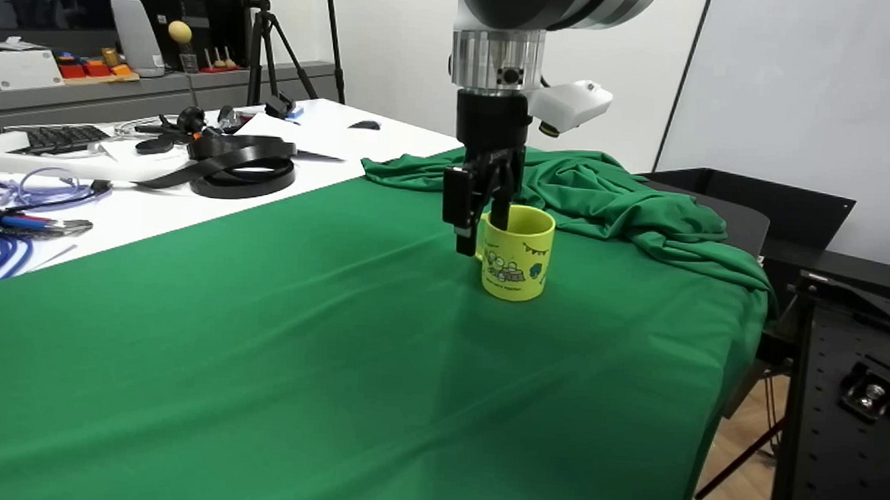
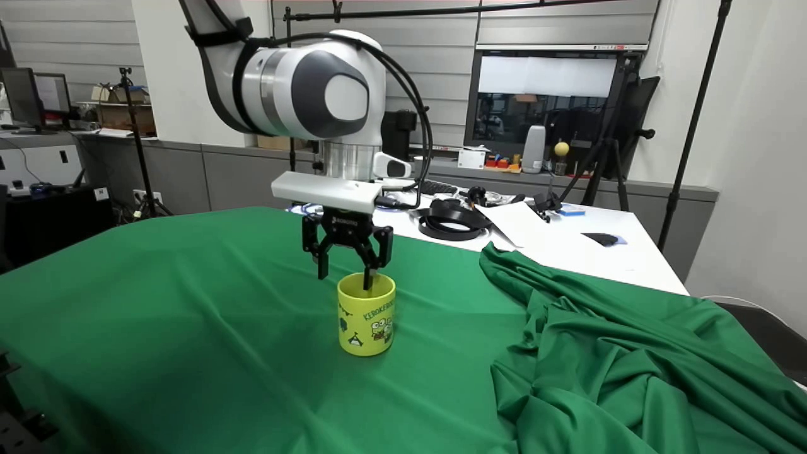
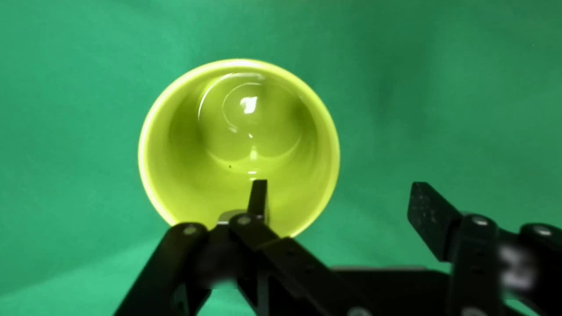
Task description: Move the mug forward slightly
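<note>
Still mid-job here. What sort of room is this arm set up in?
Probably a lab or technical office; I can't say which. A keyboard lies on the white table, a black tripod stands nearby, and an exterior view shows a computer screen farther back.

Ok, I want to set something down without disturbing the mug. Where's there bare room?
In an exterior view, the broadest bare patch is the green cloth stretching from the mug toward the camera, bordered at upper left by the cluttered white table. It's crowded at the mug, where the open gripper has one finger inside, and behind it, where bunched cloth lies.
</note>
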You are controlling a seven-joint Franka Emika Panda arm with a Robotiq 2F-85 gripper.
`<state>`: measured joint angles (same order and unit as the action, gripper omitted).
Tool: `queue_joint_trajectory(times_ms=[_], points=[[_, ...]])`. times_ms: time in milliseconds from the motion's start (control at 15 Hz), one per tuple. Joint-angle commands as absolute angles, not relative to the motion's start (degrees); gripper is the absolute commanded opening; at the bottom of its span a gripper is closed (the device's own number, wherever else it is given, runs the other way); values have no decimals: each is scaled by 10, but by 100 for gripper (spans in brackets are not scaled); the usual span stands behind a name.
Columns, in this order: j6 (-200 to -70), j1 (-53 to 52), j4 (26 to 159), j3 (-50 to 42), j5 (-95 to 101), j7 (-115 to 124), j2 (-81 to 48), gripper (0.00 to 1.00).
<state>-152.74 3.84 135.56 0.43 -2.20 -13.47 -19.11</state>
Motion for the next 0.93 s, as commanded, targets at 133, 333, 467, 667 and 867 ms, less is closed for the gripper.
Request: queue_joint_trajectory(times_ms=[133, 333, 467, 667, 867], points=[[-1509, 39, 1331, 8, -19, -121, -200, 39], [-1512, 36, 1337, 7, -16, -118, -192, 19], [-1513, 33, 1340, 5, -13, -115, -188, 5], [-1515, 31, 1344, 1, -6, -110, -178, 1], [-1512, 23, 1345, -3, 11, -100, -168, 2]])
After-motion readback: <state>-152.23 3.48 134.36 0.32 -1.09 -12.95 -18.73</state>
